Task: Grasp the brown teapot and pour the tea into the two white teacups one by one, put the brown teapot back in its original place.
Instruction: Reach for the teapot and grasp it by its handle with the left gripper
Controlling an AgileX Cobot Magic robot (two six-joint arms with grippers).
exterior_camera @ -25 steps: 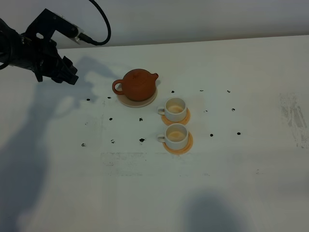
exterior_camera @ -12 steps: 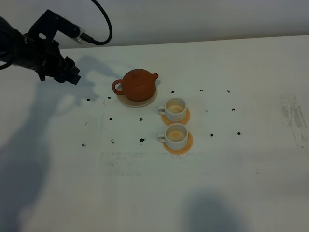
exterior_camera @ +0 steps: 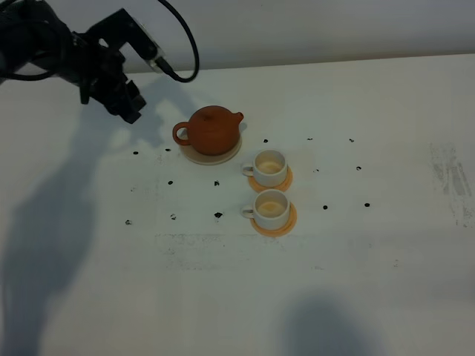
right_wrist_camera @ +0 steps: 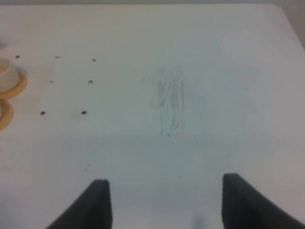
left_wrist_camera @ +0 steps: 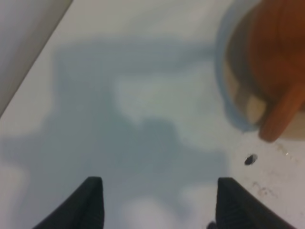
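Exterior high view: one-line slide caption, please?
Open left tool hovers near the brown teapot, seated on its beige coaster; two white teacups wait on orange coasters nearby.

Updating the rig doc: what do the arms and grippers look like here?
Left arm: black, chunky, angular links, with a boxy black module on the wrist and a black cable looping off it. Left gripper and right gripper: two flat black fingers each, squared tips. No markings visible. Right arm itself is out of view.
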